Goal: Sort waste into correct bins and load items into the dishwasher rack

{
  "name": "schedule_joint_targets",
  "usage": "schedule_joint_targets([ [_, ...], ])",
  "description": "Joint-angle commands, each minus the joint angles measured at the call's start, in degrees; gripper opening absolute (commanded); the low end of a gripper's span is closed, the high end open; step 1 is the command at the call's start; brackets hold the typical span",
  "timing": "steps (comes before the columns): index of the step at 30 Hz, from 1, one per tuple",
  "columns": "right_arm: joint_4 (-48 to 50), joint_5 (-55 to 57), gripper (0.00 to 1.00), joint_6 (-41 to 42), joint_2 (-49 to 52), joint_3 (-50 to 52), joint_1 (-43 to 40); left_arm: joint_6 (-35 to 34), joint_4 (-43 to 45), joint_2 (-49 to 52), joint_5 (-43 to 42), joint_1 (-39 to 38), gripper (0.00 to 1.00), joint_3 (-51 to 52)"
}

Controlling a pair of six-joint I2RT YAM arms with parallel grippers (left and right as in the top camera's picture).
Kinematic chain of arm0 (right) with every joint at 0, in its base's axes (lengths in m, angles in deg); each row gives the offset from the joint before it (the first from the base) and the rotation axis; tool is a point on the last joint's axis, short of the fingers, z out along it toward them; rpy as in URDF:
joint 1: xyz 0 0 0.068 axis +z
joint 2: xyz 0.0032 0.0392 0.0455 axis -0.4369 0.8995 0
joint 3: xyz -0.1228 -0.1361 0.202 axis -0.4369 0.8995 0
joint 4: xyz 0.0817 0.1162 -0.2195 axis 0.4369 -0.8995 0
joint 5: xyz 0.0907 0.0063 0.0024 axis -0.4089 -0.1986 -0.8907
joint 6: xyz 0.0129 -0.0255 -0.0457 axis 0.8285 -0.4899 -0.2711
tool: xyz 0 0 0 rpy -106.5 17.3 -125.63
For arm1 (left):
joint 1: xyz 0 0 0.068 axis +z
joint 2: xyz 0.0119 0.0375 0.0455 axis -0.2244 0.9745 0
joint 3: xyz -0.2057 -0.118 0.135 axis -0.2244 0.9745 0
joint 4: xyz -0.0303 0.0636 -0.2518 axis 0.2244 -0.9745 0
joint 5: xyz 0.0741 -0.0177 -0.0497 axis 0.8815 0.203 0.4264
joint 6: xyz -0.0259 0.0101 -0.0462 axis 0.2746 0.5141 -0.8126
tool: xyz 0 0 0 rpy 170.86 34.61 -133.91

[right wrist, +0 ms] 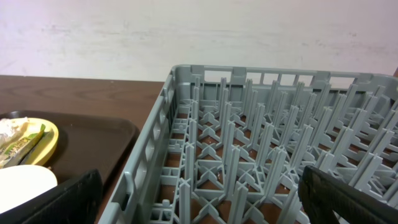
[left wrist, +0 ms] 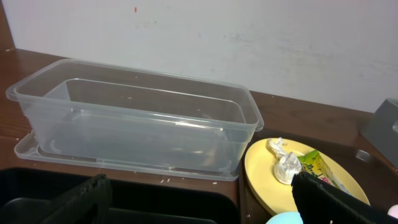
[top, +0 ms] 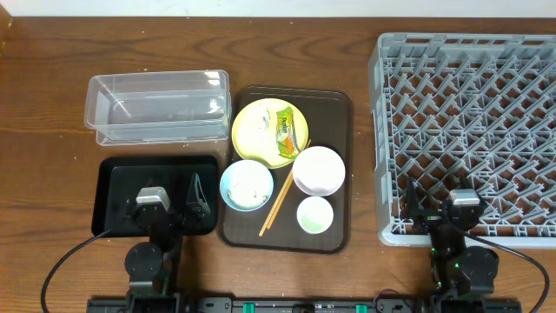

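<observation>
Your left gripper (left wrist: 200, 186) hung with its two dark fingers (left wrist: 84, 202) spread wide at the bottom corners and nothing between them. Straight ahead of you the clear tub (left wrist: 137, 121) stood upright on the brown table (left wrist: 311, 118), against a white wall (left wrist: 249, 37). The black tray (left wrist: 168, 208) lay just nearer than the tub. To your right, the yellow plate (left wrist: 261, 174) carried the crumpled white scrap (left wrist: 283, 163), with the yellow-green wrapper (left wrist: 317, 167) touching it. The right finger hid the plate's near edge. A sliver of the light blue bowl (left wrist: 286, 219) showed at the bottom edge, and a corner of the grey rack (left wrist: 382, 127) at the right edge.
</observation>
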Motion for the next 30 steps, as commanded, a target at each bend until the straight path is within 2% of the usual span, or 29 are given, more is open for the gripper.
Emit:
schedule_joint_targets([
  [1, -0.2, -0.3, 0.99, -0.5, -0.3, 0.1, 0.7, -0.3, -2.6, -0.3, 0.5, 0.3, 0.95, 0.5],
  [23, -0.7, -0.2, 0.99, 1.3, 0.4, -1.5, 0.7, -0.3, -3.3, 0.6, 0.4, 0.3, 0.95, -1.3],
  [30, -5.4, 1.6, 0.99, 2.7, 8.1, -8.5, 0.7, -0.5, -12.8, 9.5, -0.6, 0.3, 0.95, -9.6],
])
